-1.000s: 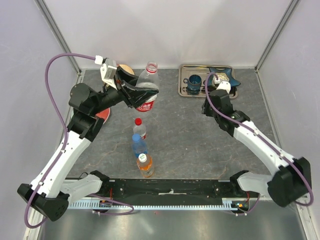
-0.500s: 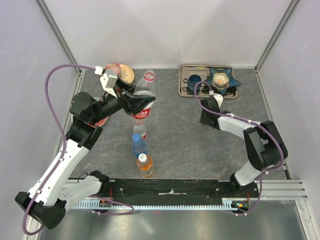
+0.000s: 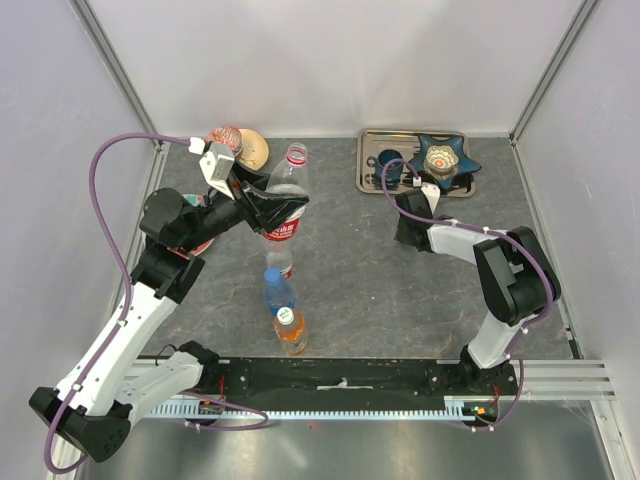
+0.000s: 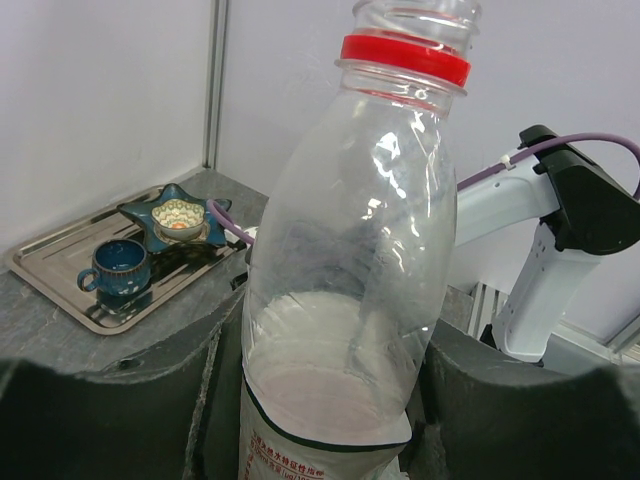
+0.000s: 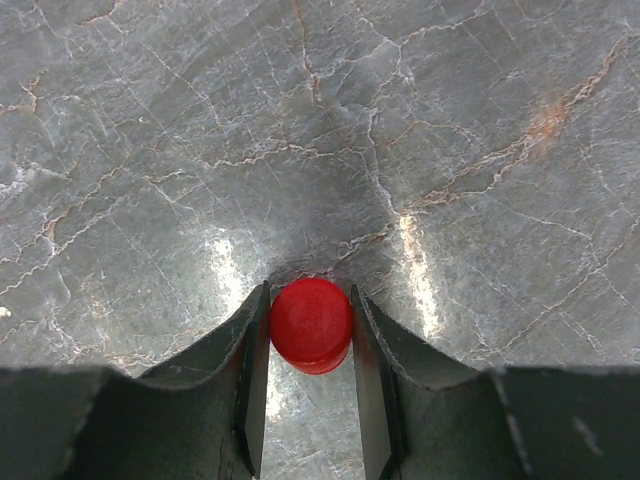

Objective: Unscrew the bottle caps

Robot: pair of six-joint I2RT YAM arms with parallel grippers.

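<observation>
While clamping the opened bottle (image 4: pixel 350 250) steady in left gripper (image 4: pixel 330 400), pinches red cap (image 5: pixel 311 325) in right gripper (image 5: pixel 308 297) low over table (image 5: pixel 450 120), likely to set it down.

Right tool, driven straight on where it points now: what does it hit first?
The right tool points down at the grey table, nothing else in line. The red cap pinched in it would probably touch first; height above it is unclear.

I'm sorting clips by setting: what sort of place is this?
Probably a lab robot test cell: white panels on aluminium posts enclose a grey stone-look table, two robot arms are bolted at its near edge, and small bottles stand in a row.
</observation>
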